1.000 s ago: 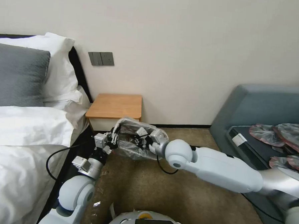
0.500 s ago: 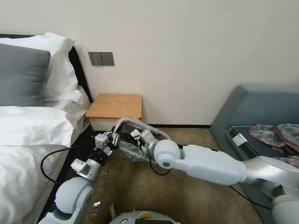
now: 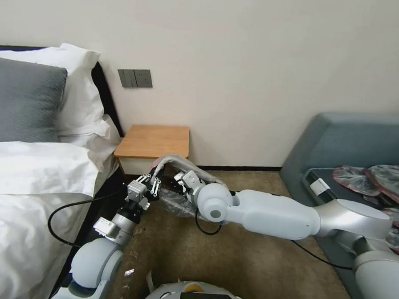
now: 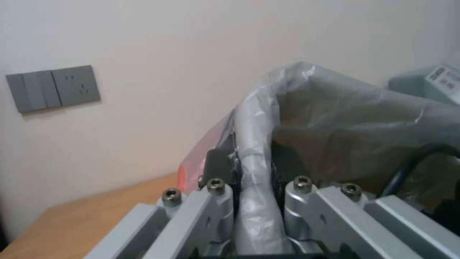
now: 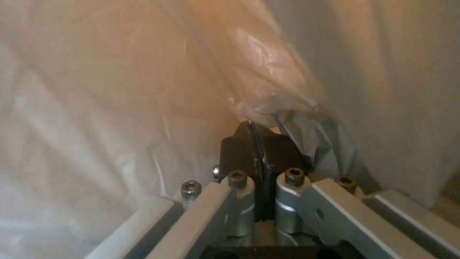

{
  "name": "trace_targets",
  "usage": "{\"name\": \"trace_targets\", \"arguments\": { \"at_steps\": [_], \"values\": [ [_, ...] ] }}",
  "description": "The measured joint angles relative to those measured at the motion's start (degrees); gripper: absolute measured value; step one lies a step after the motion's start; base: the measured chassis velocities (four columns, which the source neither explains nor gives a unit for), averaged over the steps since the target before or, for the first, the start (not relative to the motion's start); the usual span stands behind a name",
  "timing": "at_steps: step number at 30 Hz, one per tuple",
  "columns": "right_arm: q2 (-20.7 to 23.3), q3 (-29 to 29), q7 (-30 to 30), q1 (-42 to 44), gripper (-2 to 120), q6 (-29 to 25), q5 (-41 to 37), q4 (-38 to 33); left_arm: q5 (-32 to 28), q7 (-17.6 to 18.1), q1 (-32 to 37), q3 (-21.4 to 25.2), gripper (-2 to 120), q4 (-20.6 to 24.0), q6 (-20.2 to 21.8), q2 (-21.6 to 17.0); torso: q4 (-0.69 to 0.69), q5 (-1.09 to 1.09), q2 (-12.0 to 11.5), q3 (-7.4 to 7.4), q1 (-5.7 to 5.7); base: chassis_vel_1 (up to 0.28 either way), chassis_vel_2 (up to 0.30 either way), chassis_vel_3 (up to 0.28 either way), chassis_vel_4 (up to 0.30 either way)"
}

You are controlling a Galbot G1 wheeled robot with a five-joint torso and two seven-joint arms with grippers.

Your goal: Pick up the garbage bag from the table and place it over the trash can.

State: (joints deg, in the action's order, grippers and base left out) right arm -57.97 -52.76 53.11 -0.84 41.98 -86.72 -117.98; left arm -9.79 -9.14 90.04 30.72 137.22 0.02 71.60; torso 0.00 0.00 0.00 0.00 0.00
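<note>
Left hand (image 3: 152, 182): clamped on the bag's rolled rim.
Right hand (image 3: 183, 181): pinched tight on plastic.
Bag (image 3: 181, 163): stretched between both hands, just in front of the bench (image 3: 153, 141).
Writing: none legible.

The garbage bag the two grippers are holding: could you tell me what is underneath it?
Brown carpet shows beneath the garbage bag, held by the left gripper and right gripper in front of the table. The bag and right arm cover whatever stands directly below.
</note>
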Motion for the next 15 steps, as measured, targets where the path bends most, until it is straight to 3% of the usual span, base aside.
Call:
{"name": "trace_targets", "arguments": {
  "at_steps": [15],
  "values": [
    [1.1, 0.0, 1.4, 0.3, 0, 0.0, -0.8, -1.7, 0.5, -0.1, 0.9, 0.0, 7, 0.1, -0.3, 0.8, 0.00, 0.01, 0.0, 0.00, 0.00, 0.000, 0.000, 0.000, 0.000]
  ]
}}
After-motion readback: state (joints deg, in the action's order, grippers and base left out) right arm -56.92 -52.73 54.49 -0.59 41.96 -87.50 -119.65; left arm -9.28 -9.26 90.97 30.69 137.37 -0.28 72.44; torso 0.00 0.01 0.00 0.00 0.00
